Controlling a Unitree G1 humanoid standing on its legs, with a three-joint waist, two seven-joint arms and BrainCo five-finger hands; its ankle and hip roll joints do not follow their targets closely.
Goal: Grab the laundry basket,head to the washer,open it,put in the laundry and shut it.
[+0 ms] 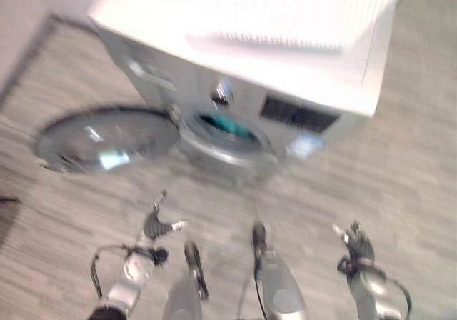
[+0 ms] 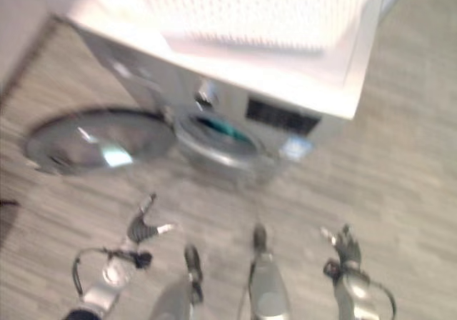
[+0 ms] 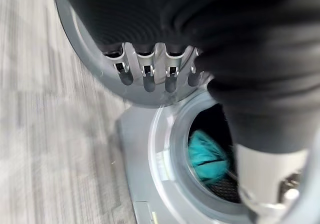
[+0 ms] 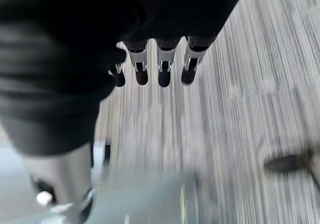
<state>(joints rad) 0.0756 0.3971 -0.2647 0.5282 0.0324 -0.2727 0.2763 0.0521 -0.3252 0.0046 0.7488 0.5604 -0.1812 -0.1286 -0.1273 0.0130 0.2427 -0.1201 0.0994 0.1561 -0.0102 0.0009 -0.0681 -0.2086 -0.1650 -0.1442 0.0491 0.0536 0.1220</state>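
A silver washer (image 1: 235, 113) stands on the floor with its round door (image 1: 103, 138) swung wide open. Teal laundry (image 3: 207, 156) lies inside the drum. A white perforated laundry basket (image 1: 285, 6) sits on top.

Washer (image 1: 300, 113) upper centre; door (image 1: 103, 138) swung wide at left, blocks that side. Drum mouth (image 1: 227, 127) unobstructed, teal laundry (image 3: 207, 156) inside. Floor (image 1: 400, 177) at right free.

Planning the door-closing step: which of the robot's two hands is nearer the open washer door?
The left hand; the open door swings out on its side, the right hand hangs opposite.
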